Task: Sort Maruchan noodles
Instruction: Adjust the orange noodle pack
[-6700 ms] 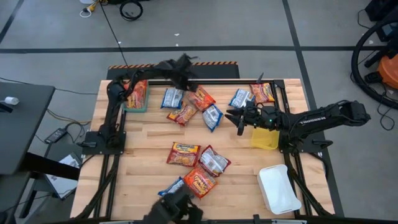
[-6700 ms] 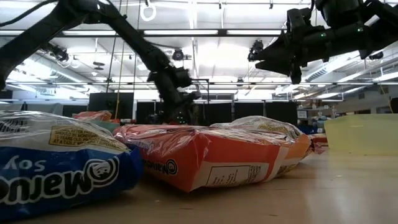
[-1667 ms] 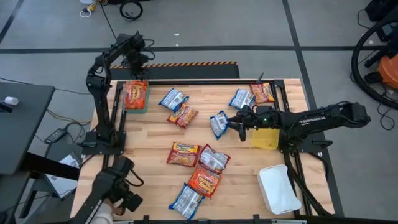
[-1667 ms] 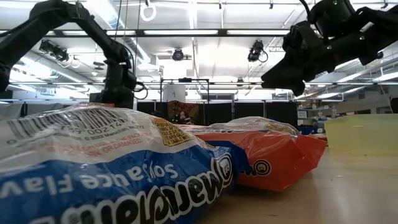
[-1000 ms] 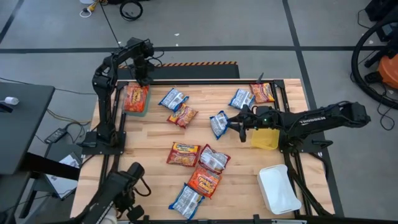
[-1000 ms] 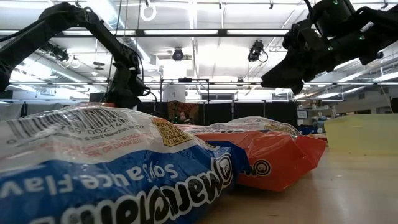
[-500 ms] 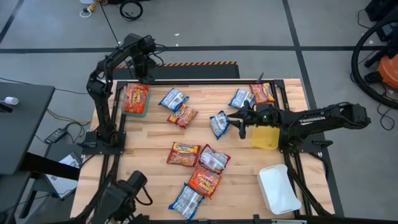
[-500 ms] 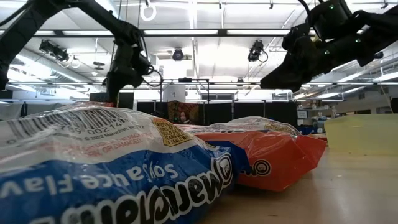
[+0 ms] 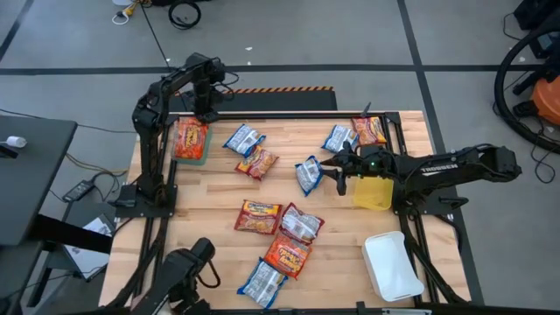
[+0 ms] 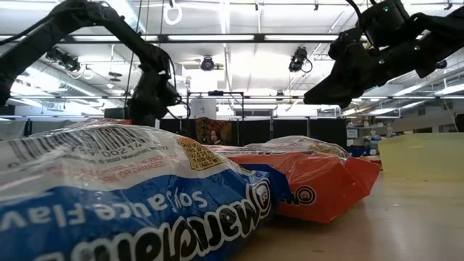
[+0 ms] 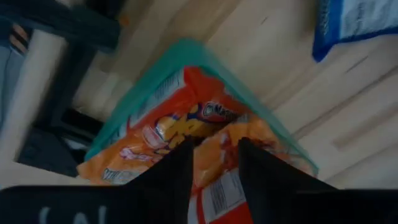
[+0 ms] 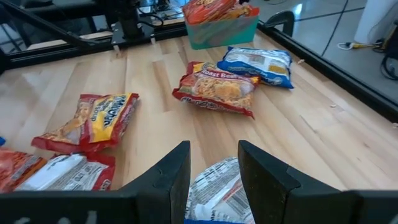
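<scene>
The left gripper (image 9: 206,112) hangs over the far left corner of the light wooden table (image 9: 210,192), its arm arched up from its base and the wrist turned downward; its two dark fingers (image 11: 177,180) stand parted with nothing between them, released. Directly beneath it lies the shallow teal plastic bin (image 11: 186,59), heaped with orange-red crinkly noodle packets (image 11: 180,127), their long sides running along the bin's length. The right gripper (image 9: 338,169) reaches out low and nearly level from the right side toward the table's middle, fingers parted and empty, with a blue-and-white noodle packet (image 9: 307,173) just beside its tips, tilted on the boards. Behind that gripper, under its arm, sits the translucent yellow plastic bin (image 9: 373,195), and nearer the front corner the white rectangular bin (image 9: 392,265). The remaining packets lie scattered between the two grippers, pointing every which way, with a cluster toward the front edge.
</scene>
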Robot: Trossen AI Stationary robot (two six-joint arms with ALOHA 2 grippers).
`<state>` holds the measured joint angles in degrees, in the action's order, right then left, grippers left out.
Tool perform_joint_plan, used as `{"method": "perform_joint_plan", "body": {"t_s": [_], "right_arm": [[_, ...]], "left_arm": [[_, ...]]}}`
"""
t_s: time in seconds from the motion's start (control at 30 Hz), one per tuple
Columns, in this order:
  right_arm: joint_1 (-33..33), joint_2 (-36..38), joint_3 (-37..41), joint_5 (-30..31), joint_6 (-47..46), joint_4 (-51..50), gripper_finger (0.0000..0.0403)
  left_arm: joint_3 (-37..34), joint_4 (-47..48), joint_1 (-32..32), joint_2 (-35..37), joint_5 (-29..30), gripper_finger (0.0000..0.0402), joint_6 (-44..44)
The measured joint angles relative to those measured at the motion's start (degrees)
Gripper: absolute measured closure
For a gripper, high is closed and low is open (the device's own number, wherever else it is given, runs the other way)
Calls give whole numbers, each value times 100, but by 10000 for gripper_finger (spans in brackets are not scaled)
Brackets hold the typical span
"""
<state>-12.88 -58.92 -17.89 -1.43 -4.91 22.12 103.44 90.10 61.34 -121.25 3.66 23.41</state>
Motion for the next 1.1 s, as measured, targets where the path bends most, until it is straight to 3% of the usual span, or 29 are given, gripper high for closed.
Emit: {"method": "perform_joint_plan", "body": {"t_s": [0.13, 0.3, 0.5, 0.93, 1.1], "right_arm": [[0, 2, 0, -140, 0, -18, 262], [6, 2, 0, -271, 15, -119, 262], [7, 2, 0, -294, 19, -306, 262], [7, 2, 0, -324, 103, -305, 262], [7, 2, 0, -329, 187, -305, 262]], "left_arm": [[2, -7, -2, -11, -190, 251, -25], [-3, -15, -7, -11, -836, 247, -49], [-382, -16, -119, -11, -164, 246, -337], [-573, -6, -521, -11, 79, 248, -2207], [-573, -6, -535, -11, 355, 283, -2838]]}}
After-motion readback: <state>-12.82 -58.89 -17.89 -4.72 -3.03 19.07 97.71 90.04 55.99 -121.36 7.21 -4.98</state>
